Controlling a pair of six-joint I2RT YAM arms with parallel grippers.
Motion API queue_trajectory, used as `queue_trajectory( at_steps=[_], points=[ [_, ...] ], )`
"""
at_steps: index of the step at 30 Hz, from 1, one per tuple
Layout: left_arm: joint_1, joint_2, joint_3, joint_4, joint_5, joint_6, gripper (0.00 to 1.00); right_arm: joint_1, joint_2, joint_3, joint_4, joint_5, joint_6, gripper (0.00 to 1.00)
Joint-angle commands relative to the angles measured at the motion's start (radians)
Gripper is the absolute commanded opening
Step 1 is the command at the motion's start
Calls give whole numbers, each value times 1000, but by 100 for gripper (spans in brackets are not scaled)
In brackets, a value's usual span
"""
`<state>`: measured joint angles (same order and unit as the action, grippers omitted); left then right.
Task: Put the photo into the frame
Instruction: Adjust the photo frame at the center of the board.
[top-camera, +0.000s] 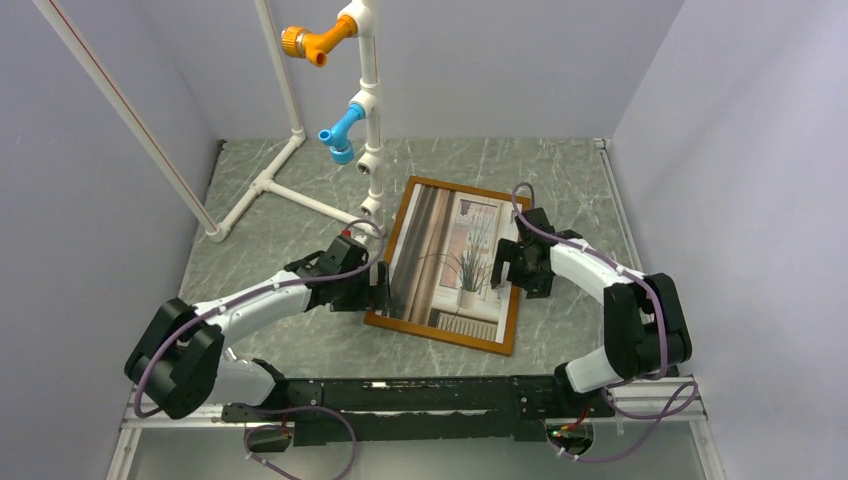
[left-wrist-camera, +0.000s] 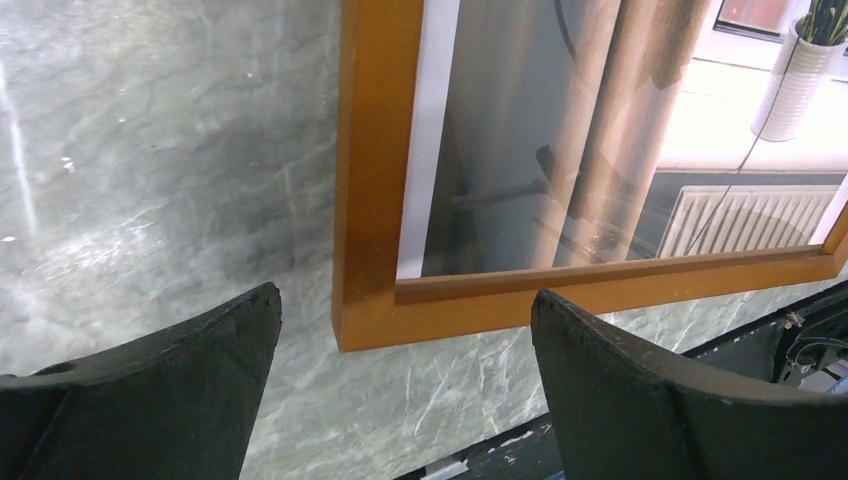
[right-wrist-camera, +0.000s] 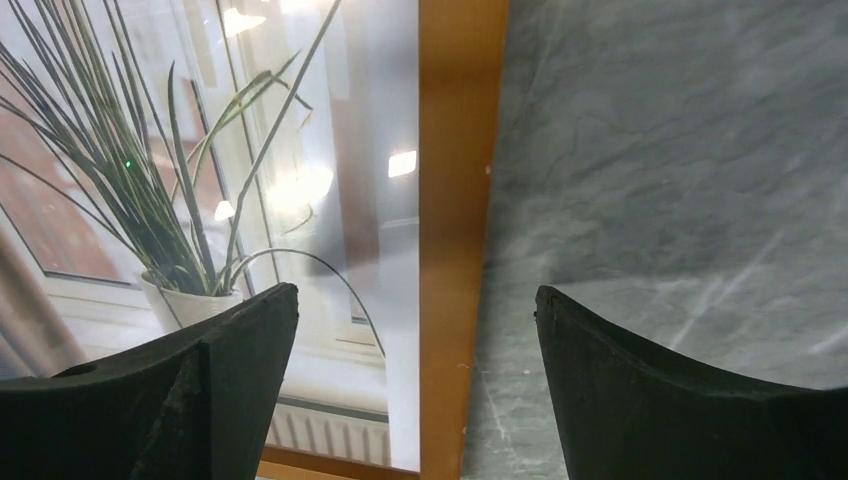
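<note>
Grey-green marbled desk (top-camera: 320, 345) between pale walls on three sides. At far left, white pipe stand (top-camera: 366, 60) with orange fitting (top-camera: 310, 42) and blue fitting (top-camera: 340, 135).

Flat at desk centre, between the two arms and slightly skewed: the frame (top-camera: 437, 336), light-brown wood. Inside its rails, picture side up: the photo (top-camera: 455, 262), potted plant toward the right arm, curtains toward the left, radiator at the near edge. White margin of the print along the left rail in the left wrist view. Glare spots across the print in the right wrist view; over or under glass, cannot tell.

At the left rail, close to the near-left corner: left gripper (top-camera: 381, 290), with fingers (left-wrist-camera: 170, 390) spread wide, holding nothing, that corner between them. Contact with the wood: cannot tell.

At the right rail: right gripper (top-camera: 503, 262), with fingers (right-wrist-camera: 690, 390) likewise spread wide and holding nothing, one over the print, the other over bare desk, rail between.

Cut off in both wrist views: most of the frame. Hidden in the top view: part of the right rail, under the right gripper.
</note>
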<state>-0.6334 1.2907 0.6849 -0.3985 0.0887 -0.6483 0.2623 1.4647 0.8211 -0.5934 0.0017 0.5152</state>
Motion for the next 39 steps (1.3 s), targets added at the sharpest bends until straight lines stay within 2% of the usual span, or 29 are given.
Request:
queue_trajectory(
  at_steps=[1,7,12,20,25,28,32,39],
  points=[
    [1,51,-9,117,68,-4,97,-13,28,-11,93,-114,26,90],
    [-31,100,-38,203,119,-32,96,-26,122,55,108,-146,-15,90],
    [-112,154,-40,269,134,-76,96,-40,192,134,102,-164,-43,90],
    [-236,182,-3,278,103,-154,96,-55,287,249,85,-191,-79,90],
    [-261,193,9,276,90,-172,96,-57,312,277,84,-205,-94,90],
    [-272,190,-6,301,83,-191,96,-60,298,276,69,-166,-103,90],
    [-272,146,-15,244,10,-200,99,-63,243,251,48,-117,-103,90],
    [-267,-112,-51,181,-86,-180,99,-64,-10,130,42,-83,-100,92]
  ],
)
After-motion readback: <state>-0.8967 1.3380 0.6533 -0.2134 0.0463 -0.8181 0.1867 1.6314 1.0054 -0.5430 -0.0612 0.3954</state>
